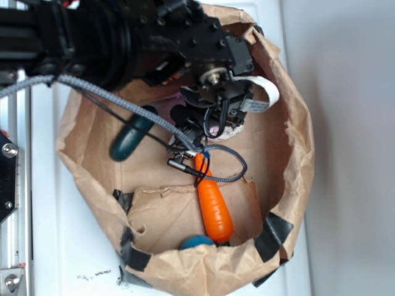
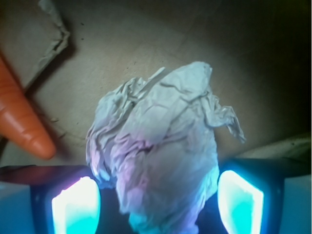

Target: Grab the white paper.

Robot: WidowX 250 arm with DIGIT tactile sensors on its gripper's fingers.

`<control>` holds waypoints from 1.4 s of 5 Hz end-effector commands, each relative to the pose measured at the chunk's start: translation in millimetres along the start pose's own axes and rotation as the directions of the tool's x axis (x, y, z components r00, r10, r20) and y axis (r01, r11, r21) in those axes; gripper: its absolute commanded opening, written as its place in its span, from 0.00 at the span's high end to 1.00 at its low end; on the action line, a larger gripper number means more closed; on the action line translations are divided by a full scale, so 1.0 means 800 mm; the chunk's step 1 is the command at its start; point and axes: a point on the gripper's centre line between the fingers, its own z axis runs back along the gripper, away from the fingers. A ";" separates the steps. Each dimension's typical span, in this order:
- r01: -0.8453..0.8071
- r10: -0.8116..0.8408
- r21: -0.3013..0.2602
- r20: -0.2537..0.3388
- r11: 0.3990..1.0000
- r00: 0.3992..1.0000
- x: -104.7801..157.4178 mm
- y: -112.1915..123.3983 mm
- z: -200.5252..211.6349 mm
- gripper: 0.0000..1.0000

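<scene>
Exterior view: white counter point(image 1: 74, 259) carrying a brown paper bag point(image 1: 290, 154) with its rim rolled down and patched with black tape point(image 1: 273, 233). Black robot arm point(image 1: 142, 37) reaches in from upper left, cables trailing. Pincer point(image 1: 213, 126) hangs low inside the bag; its fingers are hidden by the wrist hardware here, so its state cannot be told from this view. Only a pale sliver of the white paper point(image 1: 237, 129) shows beside the pincer. Orange carrot point(image 1: 214, 206) lies just below it, a dark teal object point(image 1: 131, 140) lies to the left, and a blue round thing point(image 1: 197, 242) sits at the bag's lower edge.

Wrist view: brown bag floor as background. White paper point(image 2: 161, 161), crumpled, sits between the two glowing fingers point(image 2: 75, 207); pincer point(image 2: 158, 207) still open around it. Carrot tip point(image 2: 24, 122) at left, apart from the paper.
</scene>
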 end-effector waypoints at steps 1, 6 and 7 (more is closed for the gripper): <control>0.002 -0.009 0.077 0.094 0.997 0.995 0.020 0.007 0.015 1.00; -0.185 0.212 -0.139 0.213 0.973 0.954 -0.010 -0.030 0.194 1.00; -0.260 0.274 -0.094 0.190 0.961 0.943 -0.007 -0.044 0.217 1.00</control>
